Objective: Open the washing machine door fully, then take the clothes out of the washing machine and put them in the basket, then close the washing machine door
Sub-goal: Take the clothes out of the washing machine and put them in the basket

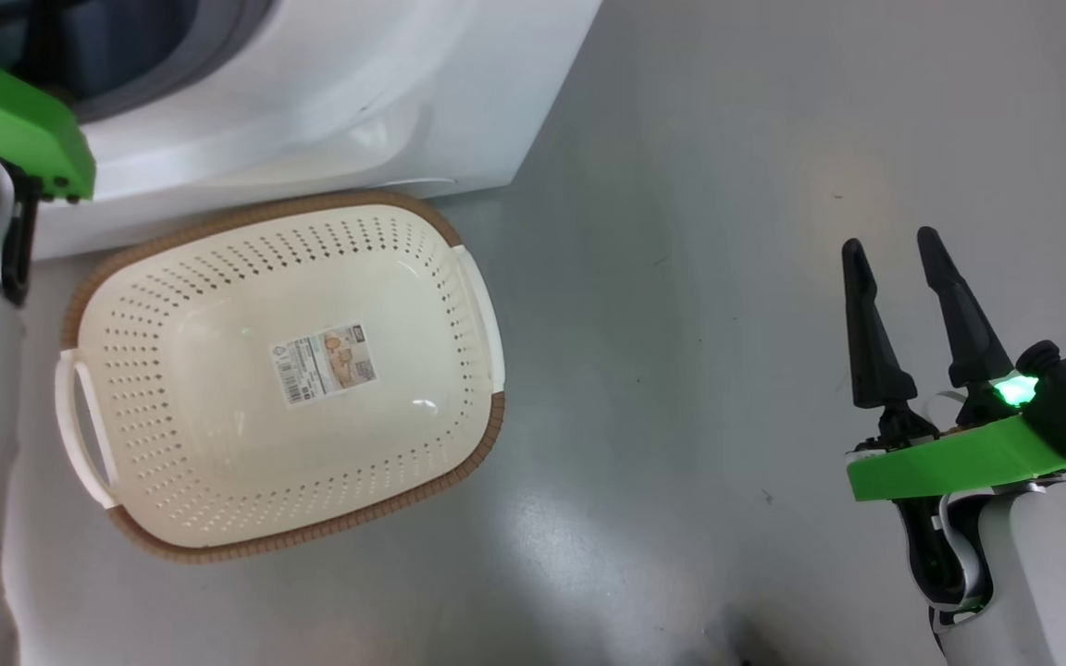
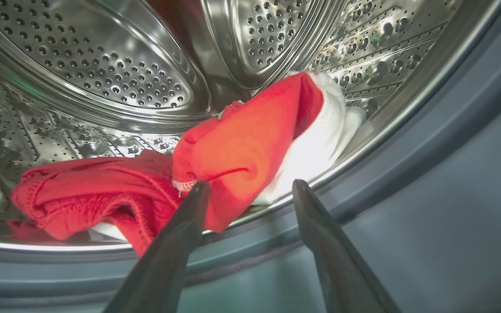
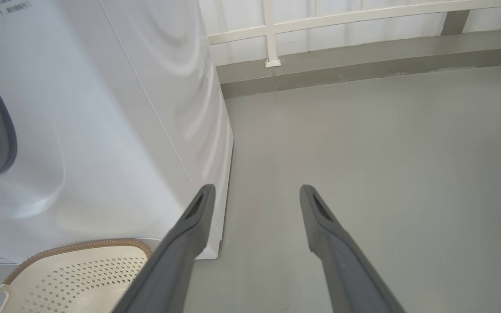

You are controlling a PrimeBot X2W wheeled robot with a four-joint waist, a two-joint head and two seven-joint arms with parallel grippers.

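Observation:
The white washing machine (image 1: 329, 102) stands at the top left of the head view, and the cream basket (image 1: 459, 268) lies on the floor right in front of it with nothing in it. Its door is out of view. Inside the steel drum (image 2: 94, 65), the red and white clothes (image 2: 242, 143) lie bunched at the front lip. My left gripper (image 2: 250, 187) is open at the drum mouth, its tips just short of the red fabric. My right gripper (image 1: 894, 245) hangs open over bare floor to the basket's right, and in its own wrist view (image 3: 257, 191) nothing sits between the fingers.
The grey rubber gasket (image 2: 450, 130) rings the drum opening. Grey floor (image 1: 727, 277) spreads to the right of the machine. A white railing (image 3: 272, 34) on a low grey kerb runs along the far side.

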